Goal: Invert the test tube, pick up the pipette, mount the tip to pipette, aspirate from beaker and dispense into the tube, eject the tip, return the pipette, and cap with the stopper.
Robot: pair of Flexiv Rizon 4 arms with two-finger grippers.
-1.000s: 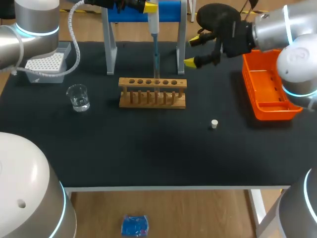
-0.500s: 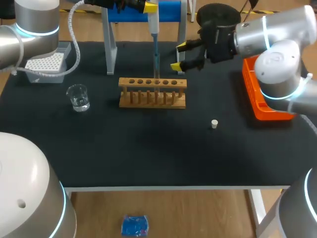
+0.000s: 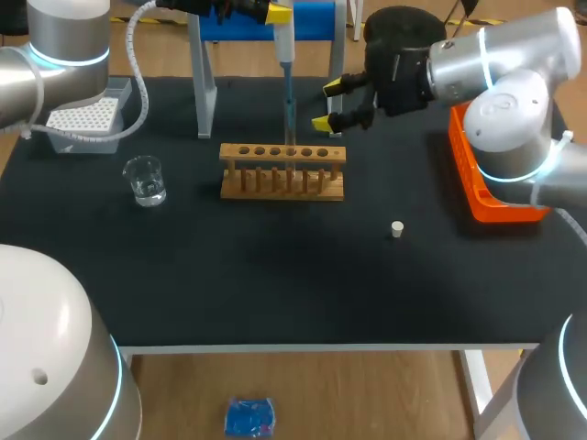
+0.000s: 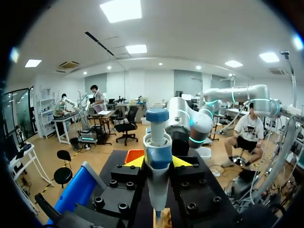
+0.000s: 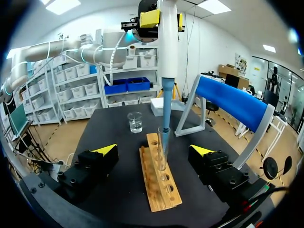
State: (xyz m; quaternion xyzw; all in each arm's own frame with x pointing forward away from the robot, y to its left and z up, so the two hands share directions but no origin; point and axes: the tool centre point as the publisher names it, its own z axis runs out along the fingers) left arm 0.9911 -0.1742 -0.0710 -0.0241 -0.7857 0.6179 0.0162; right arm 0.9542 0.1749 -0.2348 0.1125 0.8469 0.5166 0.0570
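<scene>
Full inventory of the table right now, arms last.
pipette: 1, white with blue tip, upright over the rack, tip in the test tube
test tube: 1, clear, upright in the rack
rack: 1, wooden, table centre
beaker: 1, clear, left of the rack
tip box: 1, white, far left corner
stopper: 1, white, front right of the rack
tray: 1, orange, right edge
stand: 1, blue bar on grey legs, behind the rack
table: 1, black top
left gripper: shut on the pipette
right gripper: open, right of the pipette tip
</scene>
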